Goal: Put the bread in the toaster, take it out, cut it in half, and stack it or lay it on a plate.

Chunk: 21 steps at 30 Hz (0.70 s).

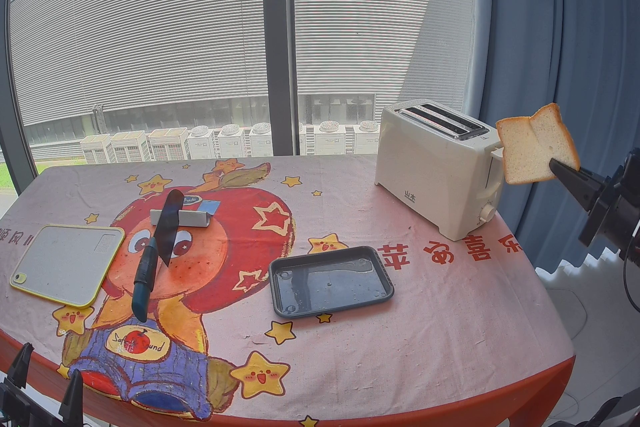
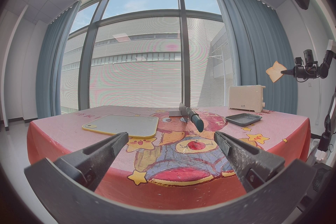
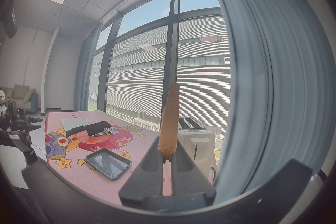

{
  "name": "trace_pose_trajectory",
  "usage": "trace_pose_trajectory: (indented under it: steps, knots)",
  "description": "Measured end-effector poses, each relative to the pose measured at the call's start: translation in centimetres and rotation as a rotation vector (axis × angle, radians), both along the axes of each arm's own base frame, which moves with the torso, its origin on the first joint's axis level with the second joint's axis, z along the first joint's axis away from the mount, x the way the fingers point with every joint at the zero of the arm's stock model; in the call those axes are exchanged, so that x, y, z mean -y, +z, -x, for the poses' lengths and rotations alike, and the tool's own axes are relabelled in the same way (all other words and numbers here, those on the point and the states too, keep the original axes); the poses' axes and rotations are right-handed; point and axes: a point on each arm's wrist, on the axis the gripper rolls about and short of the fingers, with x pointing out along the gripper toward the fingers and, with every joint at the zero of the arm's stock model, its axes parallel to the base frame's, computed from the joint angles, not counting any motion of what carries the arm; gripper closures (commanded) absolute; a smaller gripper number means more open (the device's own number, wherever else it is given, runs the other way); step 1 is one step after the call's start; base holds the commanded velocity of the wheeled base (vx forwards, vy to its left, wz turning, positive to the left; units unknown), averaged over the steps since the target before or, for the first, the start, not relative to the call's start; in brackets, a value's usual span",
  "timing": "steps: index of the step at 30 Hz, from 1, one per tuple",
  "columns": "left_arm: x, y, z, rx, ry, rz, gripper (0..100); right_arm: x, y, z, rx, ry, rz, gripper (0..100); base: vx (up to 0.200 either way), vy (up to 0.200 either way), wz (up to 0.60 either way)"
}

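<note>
Bread [image 1: 535, 143] — in right gripper [image 1: 559, 165]

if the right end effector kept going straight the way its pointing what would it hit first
Most likely the toaster, which sits just beyond the right end effector, shut on the bread. Depth is unclear, so it might skim past its top towards the window.

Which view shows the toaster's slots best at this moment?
The head view: it looks down on the toaster, both slots plainly visible. The right wrist view catches them at a shallow angle, beside the bread in the right gripper. In the left wrist view it stands far off, side-on.
</note>
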Motion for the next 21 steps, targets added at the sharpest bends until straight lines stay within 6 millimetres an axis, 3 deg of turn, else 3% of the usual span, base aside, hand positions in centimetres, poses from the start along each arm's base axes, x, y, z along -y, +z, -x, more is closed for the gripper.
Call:
trace_pose_trajectory:
  steps: [10,21]
  knots:
    - [0.0,0.0,0.0,0.0,-0.001,0.0,0,0.3,2.1,-1.3,0.052,-0.032,-0.022,100,0.0,0.0,0.0]
    - [0.0,0.0,0.0,0.0,0.0,0.001,0,0.1,2.5,-3.9,0.04,-0.053,-0.02,100,0.0,0.0,0.0]
